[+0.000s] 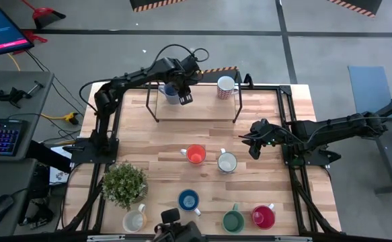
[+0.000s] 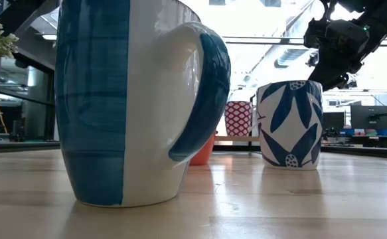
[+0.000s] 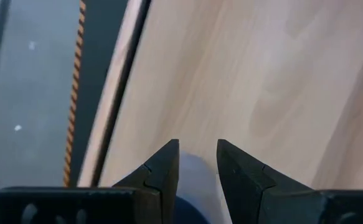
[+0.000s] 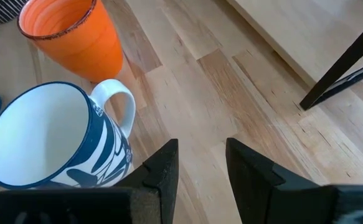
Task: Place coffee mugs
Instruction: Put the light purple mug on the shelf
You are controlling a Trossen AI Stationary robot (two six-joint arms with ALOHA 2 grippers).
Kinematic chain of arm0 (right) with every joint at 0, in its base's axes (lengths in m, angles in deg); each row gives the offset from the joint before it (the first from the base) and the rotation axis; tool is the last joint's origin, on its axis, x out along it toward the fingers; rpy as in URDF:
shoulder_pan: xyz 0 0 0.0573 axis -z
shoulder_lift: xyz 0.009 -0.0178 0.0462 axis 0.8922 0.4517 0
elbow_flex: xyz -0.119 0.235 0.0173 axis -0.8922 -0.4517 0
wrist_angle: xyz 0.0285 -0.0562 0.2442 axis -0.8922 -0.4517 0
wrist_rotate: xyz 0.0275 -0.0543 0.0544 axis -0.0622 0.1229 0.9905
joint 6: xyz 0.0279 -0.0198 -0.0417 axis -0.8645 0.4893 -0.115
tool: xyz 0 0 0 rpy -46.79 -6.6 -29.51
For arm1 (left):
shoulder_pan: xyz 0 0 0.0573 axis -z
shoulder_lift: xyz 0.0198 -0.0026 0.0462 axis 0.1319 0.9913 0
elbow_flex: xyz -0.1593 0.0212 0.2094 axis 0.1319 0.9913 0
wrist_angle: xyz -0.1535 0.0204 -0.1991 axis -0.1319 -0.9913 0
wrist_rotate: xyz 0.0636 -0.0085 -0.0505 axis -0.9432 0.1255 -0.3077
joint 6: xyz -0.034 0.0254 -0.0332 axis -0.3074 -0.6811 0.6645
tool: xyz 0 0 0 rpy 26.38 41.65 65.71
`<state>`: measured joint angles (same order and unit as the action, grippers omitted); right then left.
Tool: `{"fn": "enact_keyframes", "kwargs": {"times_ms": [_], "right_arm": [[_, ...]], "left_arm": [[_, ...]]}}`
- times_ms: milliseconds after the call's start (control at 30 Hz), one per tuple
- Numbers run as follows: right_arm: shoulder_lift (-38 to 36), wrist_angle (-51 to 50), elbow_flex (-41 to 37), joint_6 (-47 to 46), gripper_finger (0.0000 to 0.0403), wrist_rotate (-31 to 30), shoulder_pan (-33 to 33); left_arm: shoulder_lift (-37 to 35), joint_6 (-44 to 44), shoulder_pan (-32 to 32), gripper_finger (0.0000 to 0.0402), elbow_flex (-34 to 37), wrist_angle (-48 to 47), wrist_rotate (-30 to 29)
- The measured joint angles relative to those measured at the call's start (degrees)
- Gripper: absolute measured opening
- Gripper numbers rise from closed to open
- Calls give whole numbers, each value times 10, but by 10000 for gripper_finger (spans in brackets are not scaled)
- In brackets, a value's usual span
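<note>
Now | left gripper (image 1: 184,98) is part open at grey-blue mug (image 1: 171,93) on shelf (image 1: 196,111) | right gripper (image 1: 253,148), fingers apart and empty, is waiting just beside patterned mug (image 1: 227,162)

**Mug colours on the pale wood tabletop**

Pale wood tabletop (image 1: 182,134); orange mug (image 1: 196,155); white mug with blue leaf pattern (image 4: 56,140); blue mug (image 1: 188,200); green mug (image 1: 232,220); red mug (image 1: 263,216); cream mug (image 1: 134,219); red-patterned white mug (image 1: 226,87); green plant (image 1: 124,183)
</note>
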<state>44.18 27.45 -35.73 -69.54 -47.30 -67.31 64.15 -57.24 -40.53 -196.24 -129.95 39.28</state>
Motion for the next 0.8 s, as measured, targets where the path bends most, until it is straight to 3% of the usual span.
{"fn": "enact_keyframes", "kwargs": {"times_ms": [800], "right_arm": [[0,0,0,1,115,2,0]], "left_arm": [[2,-23,-39,99,3,-28,-50]]}}
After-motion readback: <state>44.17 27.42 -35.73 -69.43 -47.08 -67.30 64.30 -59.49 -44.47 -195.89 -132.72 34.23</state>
